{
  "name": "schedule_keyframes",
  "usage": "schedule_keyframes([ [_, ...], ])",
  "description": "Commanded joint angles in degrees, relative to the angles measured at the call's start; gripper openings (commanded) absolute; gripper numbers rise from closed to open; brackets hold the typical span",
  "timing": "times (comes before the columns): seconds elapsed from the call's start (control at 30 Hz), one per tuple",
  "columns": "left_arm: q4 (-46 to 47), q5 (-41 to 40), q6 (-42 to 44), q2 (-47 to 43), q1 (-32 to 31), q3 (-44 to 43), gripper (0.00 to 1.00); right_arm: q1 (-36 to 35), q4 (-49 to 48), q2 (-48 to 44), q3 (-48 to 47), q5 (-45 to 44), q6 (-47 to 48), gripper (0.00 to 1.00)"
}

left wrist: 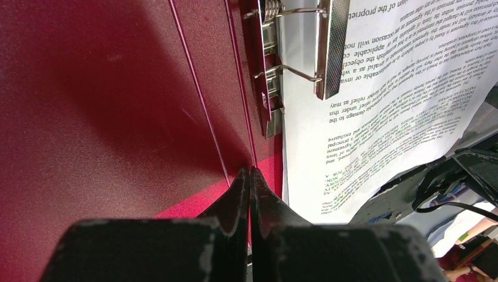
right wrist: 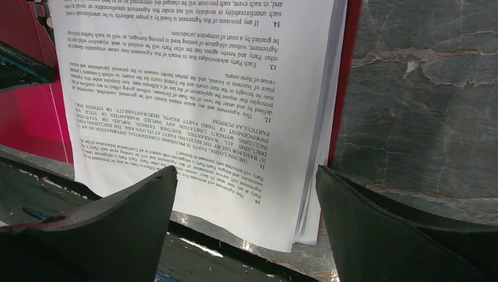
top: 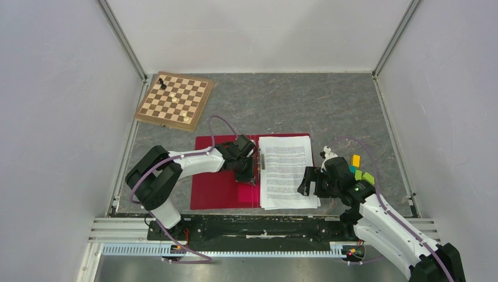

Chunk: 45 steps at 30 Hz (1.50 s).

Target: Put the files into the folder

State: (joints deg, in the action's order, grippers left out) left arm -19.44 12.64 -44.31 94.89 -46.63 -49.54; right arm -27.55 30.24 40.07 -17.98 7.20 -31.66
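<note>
The red folder point(top: 214, 182) lies open on the table near the front. A stack of printed white files point(top: 286, 170) lies on its right half, beside the metal clip mechanism point(left wrist: 276, 64). The files also show in the left wrist view point(left wrist: 382, 88) and the right wrist view point(right wrist: 205, 100), their near edge hanging past the folder's red edge point(right wrist: 350, 70). My left gripper point(top: 251, 171) is shut and empty, its tips on the folder's spine crease point(left wrist: 249, 171). My right gripper point(top: 310, 181) is open and empty at the stack's near right corner point(right wrist: 244, 194).
A brown-and-white chessboard point(top: 174, 100) with a few pieces lies at the back left. Small yellow, green and teal blocks point(top: 361, 170) sit right of the right gripper. The metal rail point(top: 258, 226) runs along the front edge. White walls enclose the table.
</note>
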Motion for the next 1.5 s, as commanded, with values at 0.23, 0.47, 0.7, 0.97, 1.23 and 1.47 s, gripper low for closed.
schedule_keyframes([
  [0.23, 0.7, -0.1, -1.8, 1.1, -0.7, -0.1, 0.02, -1.4, -2.0, 0.3, 1.1, 0.2, -1.2, 0.91],
  [0.47, 0.9, 0.0, -2.0, 1.5, -1.0, -0.3, 0.02, -3.7, -3.5, 1.0, 1.5, -0.3, -2.9, 0.91],
  [0.7, 0.8, 0.0, -1.8, 1.3, -1.0, -0.1, 0.02, -3.8, 1.8, 1.3, -4.1, -6.7, -0.1, 0.92],
  [0.97, 0.8, -0.3, -1.8, 1.1, -1.0, 0.0, 0.02, -3.7, 2.1, 1.6, -5.0, -6.3, 0.4, 0.92],
  [1.23, 0.9, -0.2, -1.8, 1.4, -1.0, -0.3, 0.02, -3.8, 2.5, 1.2, -3.5, -6.1, 0.2, 0.92],
  [1.47, 0.8, 0.0, -1.7, 1.5, -1.0, -0.5, 0.02, -3.7, 3.8, 1.3, -2.8, -5.7, 1.0, 0.92],
])
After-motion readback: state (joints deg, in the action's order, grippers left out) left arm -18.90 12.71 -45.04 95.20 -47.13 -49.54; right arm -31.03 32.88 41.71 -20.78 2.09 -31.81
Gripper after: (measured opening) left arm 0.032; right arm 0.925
